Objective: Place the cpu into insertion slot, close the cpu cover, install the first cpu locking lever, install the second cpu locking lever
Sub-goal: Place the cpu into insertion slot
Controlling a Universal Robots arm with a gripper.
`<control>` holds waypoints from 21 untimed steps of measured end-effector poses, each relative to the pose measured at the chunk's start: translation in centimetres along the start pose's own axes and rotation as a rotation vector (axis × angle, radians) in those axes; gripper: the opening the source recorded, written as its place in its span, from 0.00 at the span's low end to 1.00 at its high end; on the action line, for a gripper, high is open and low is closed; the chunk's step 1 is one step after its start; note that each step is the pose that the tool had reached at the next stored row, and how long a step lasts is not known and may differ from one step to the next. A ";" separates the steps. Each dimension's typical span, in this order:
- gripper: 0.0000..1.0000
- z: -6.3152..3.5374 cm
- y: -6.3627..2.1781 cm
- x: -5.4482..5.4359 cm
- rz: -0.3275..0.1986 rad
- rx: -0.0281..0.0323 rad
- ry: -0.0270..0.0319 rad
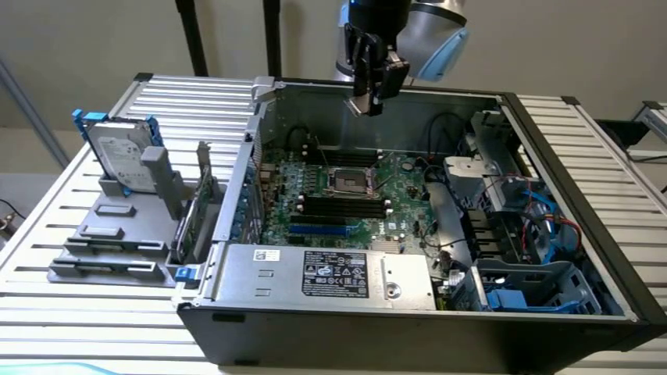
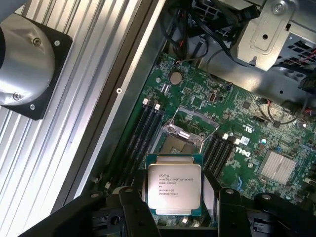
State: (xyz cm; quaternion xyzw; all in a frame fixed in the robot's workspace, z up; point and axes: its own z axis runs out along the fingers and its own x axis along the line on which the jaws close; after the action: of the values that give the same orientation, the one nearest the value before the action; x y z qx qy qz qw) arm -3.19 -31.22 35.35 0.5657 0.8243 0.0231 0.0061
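Your tool (image 1: 372, 100) is clenched on the cpu (image 2: 175, 186), high over the computer case (image 1: 312, 340) and well apart from the insertion slot (image 1: 349, 183), so seating, shutting the raised-looking cpu cover (image 2: 192, 124) and both latchings remain.

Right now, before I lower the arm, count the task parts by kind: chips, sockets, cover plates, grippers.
pale silver square cpu, held: 1
dark square insertion slot, empty: 1
silver metal-frame cpu cover, raised: 1
black gripper: 1
Total: 4

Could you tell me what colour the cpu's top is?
The cpu is pale silver with dark print; wrist view shows it best.
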 end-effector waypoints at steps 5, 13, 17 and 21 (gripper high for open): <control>0.55 0.07 0.00 0.0 0.089 -0.0013 -0.0042; 0.55 0.32 -0.01 0.0 0.191 0.0036 -0.0169; 0.55 0.39 -0.02 0.0 0.217 0.0247 -0.0218; 0.55 0.50 -0.02 0.0 0.246 0.0523 -0.0196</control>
State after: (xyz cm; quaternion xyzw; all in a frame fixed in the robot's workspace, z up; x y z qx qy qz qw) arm -3.19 -31.22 34.85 0.6626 0.7490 -0.0033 -0.0034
